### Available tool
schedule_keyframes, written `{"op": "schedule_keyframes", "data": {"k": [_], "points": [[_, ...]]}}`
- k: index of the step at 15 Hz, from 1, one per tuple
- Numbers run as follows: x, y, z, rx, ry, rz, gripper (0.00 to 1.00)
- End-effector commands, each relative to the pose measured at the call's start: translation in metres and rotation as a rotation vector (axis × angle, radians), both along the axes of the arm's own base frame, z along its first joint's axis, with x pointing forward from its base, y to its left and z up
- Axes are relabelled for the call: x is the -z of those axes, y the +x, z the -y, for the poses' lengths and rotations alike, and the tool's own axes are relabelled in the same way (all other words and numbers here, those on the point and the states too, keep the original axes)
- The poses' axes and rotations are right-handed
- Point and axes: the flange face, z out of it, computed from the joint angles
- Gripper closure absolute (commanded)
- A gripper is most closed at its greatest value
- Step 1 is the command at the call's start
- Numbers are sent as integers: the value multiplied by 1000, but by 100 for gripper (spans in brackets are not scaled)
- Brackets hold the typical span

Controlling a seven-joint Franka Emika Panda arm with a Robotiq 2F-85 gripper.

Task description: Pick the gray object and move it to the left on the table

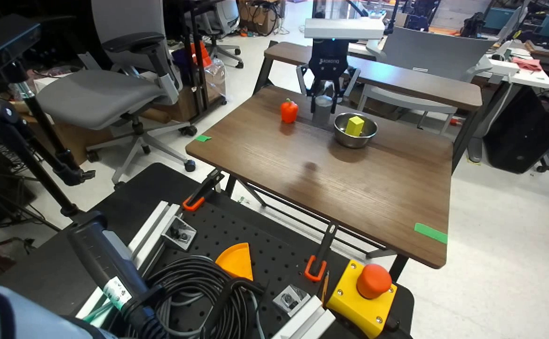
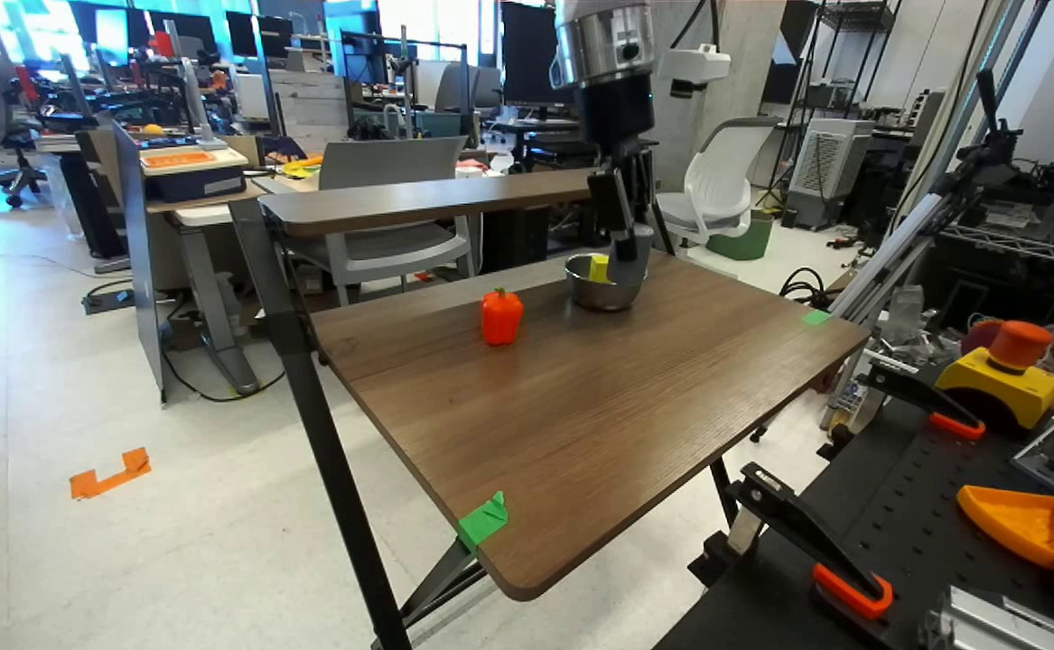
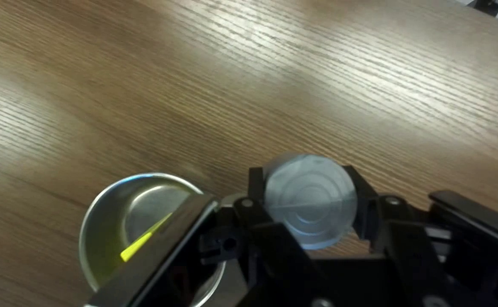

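two fingers (image 3: 363, 204) of the gripper (image 1: 323, 106) are clamped on opposite sides of the gray cylinder (image 3: 310, 200), a hold likely meant to carry it upright. it seems held above the table (image 1: 274, 146), though its underside is unclear; height would help it pass the nearby metal bowl (image 2: 592, 294) with its yellow block (image 1: 354, 126), or the orange pepper (image 1: 289, 112).

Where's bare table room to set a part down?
Widest bare patch: the table from the metal bowl to the edge between green tape marks. In an exterior view, also right of the bowl to the black leg. Crowded there: between orange pepper and bowl, where the gripper holds the gray object.
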Motion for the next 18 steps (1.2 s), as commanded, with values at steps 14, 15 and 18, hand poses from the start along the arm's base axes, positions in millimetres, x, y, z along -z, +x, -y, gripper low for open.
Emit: {"op": "schedule_keyframes", "data": {"k": [14,15,18], "points": [[61,-13,4,-81,-134,-214,78],[59,-12,4,-81,-138,-221,78],[54,-7,2,-64,-124,-198,78]]}}
